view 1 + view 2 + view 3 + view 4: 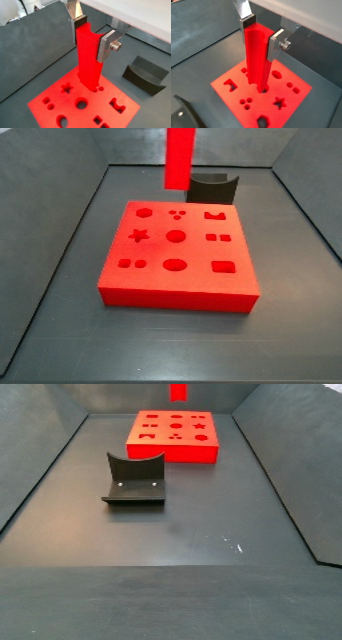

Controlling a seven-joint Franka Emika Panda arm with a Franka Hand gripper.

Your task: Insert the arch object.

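Observation:
My gripper (93, 35) is shut on the arch object (89, 60), a long bright red bar that hangs upright from the silver fingers (107, 47). It also shows in the other wrist view (256, 57). The bar's lower end hovers above the red board with shaped holes (73, 107), over its far part near the small round holes (264, 90). In a side view the bar (179, 158) hangs above the board's back edge (174, 208); the gripper itself is out of frame there. In the other side view only the bar's tip (178, 392) shows above the board (174, 434).
The dark fixture with a scooped top (211, 186) stands behind the board, also seen in a wrist view (145, 75) and, from the far side, in a side view (134, 479). Dark grey walls (54, 238) enclose the floor on all sides.

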